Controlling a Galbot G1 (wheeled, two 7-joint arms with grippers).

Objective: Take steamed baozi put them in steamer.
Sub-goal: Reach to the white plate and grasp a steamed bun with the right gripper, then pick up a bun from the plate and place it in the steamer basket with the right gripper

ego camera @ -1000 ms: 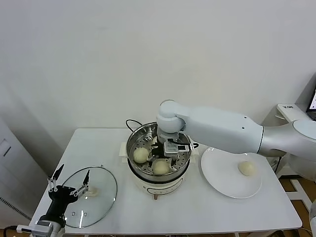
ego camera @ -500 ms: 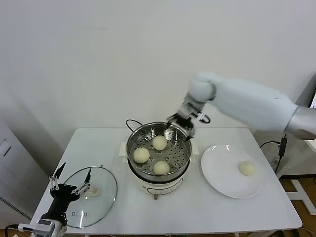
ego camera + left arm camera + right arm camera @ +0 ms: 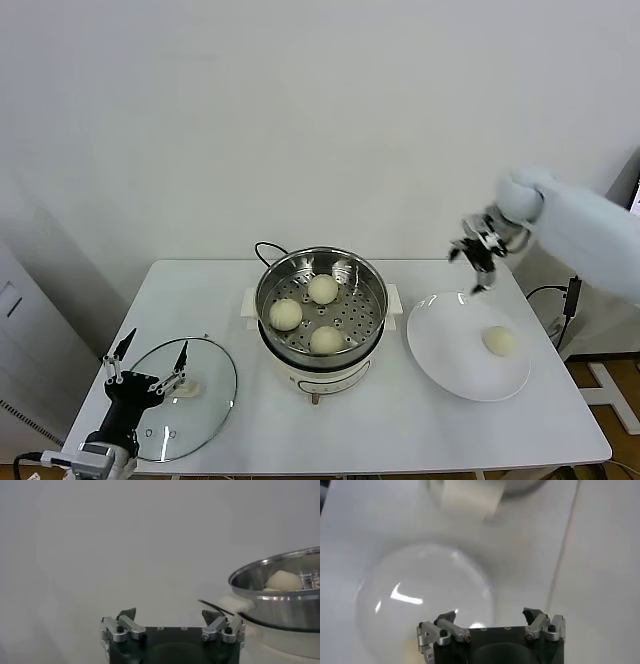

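Centre frame, head view: steamer (image 3: 321,312) on the table (image 3: 400,430), three baozi (image 3: 322,289) resting on its perforated floor, one toward the back, one at left (image 3: 286,314), one at front (image 3: 326,340), none touching. Right of centre: fourth bun (image 3: 498,341) alone on the plate (image 3: 450,355), toward the plate's right side, well apart from the steamer. Upper right: right gripper (image 3: 478,255) in mid-air above the plate's far edge, fingers spread wide, nothing between them. Lower left corner: left gripper (image 3: 146,366) parked over the glass lid (image 3: 200,395), likewise splayed and empty; from its wrist camera, steamer rim (image 3: 280,580) with a bun showing inside.

Three in, one to go, by the look of it. Remaining bun likely light, soft and easily dented, its skin smooth and possibly a little tacky. Best taken from above, jaws straddling the widest part at its sides, closed only enough to cradle, not pinch. Too firm a squeeze risks crushing or tearing the dough; too high a hold risks the round top slipping out. Free spot for it on the steamer's right side, clear of the other three.
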